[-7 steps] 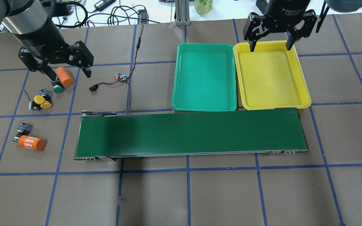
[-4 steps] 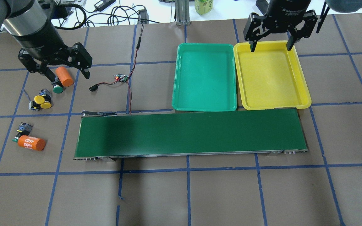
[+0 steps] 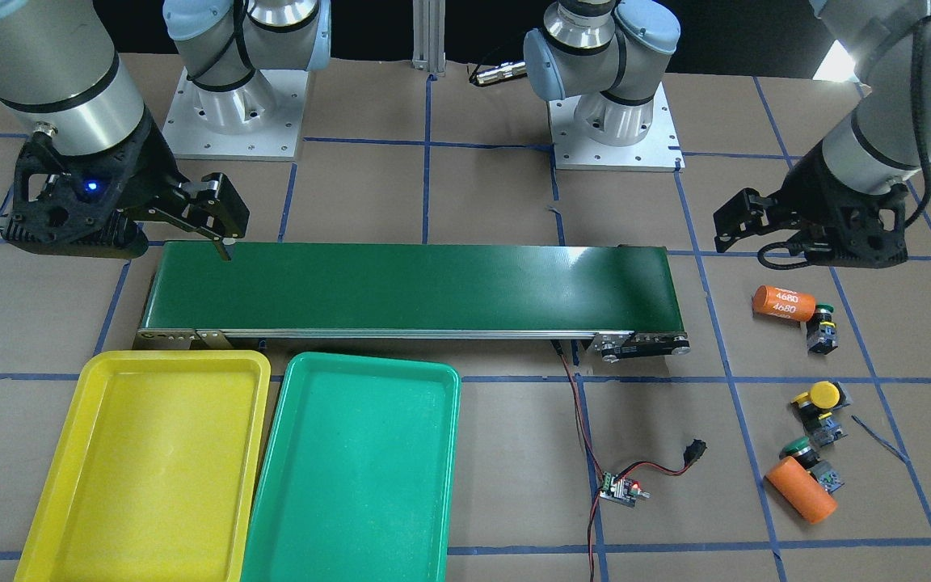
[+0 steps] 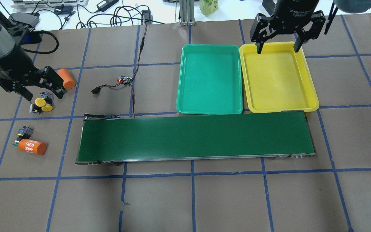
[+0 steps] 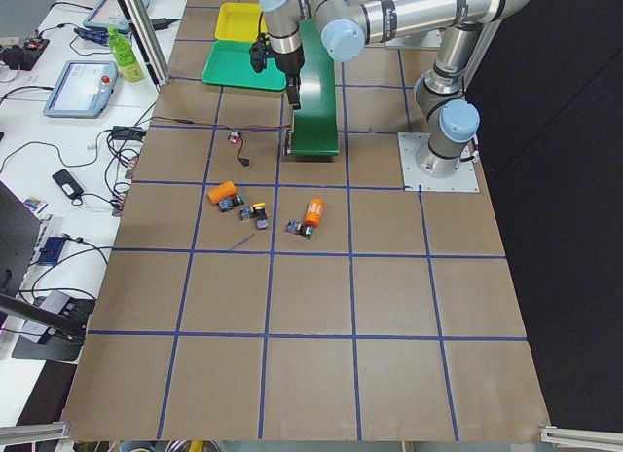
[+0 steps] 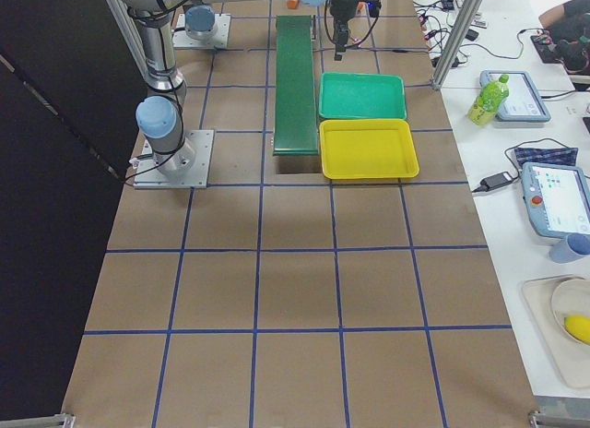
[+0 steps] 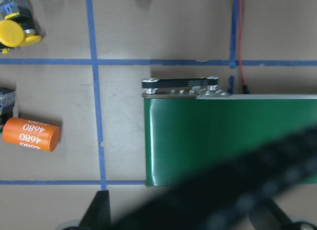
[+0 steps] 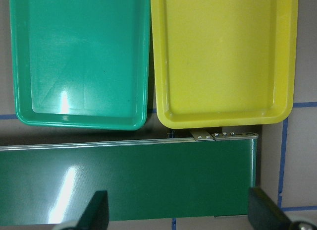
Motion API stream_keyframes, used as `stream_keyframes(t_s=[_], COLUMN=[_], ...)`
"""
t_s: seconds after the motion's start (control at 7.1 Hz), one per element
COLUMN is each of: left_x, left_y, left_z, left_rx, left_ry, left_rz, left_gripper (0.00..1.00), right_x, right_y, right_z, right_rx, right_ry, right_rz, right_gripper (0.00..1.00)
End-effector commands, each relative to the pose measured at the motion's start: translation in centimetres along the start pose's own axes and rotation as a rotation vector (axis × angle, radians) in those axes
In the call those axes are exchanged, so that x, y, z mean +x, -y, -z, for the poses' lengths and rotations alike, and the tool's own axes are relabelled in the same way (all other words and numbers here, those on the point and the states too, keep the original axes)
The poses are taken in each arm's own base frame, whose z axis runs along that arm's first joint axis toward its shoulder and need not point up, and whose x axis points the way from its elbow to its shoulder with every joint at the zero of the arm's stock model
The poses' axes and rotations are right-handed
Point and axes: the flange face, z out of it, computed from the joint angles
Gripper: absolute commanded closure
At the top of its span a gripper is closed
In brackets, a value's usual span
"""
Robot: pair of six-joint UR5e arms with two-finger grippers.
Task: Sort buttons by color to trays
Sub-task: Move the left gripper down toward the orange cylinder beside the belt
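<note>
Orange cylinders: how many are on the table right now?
2. The cylinder marked 4680 lies on the robot's left, nearer its base; the plain orange cylinder lies farther out, past the yellow buttons. None appears hidden.

Buttons (image 5: 259, 215) & two orange cyls (image 5: 314, 211) lie bunched mid-table, just nearer than the belt's (image 5: 316, 101) end; green tray (image 5: 234, 64), then yellow tray (image 5: 238, 20), on the robot's right.

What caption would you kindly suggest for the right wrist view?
Right gripper, open, looks down on conveyor belt, green tray and yellow tray.
</note>
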Motion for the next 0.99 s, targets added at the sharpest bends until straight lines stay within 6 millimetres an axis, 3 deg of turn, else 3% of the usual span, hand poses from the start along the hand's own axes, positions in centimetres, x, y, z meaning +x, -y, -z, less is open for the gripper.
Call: stream_keyframes(t_s=[0.0,0.28,0.42,0.7,0.84], left_x=[-6.6,-9.2,-9.8,-11.9,-13.1], left_y=[3.3,8.7,10.7,16.8,19.3], left_z=[-4.0,-7.8,-9.6,-12.5,-15.0], left_rx=[0.030,0.153,0.168,0.207,0.190], left_ry=[-0.009,0.059,0.034,-0.047,-0.060], left_rz=[-0.063,-0.104,-0.066,0.000,0.042], left_gripper=[0.00,0.00,0.00,0.00,0.00], right_x=[0.0,0.0,0.1,0.1,0.1], right_y=[0.0,0.0,0.0,0.0,0.0], right_z=[-0.1,-0.1,-0.3,-0.4,-0.5], right_rx=[-0.003,-0.003,-0.006,-0.007,-0.010], right_ry=[0.000,0.000,0.000,0.000,0.000], right_rz=[0.000,0.000,-0.001,-0.003,-0.003], right_gripper=[0.00,0.00,0.00,0.00,0.00])
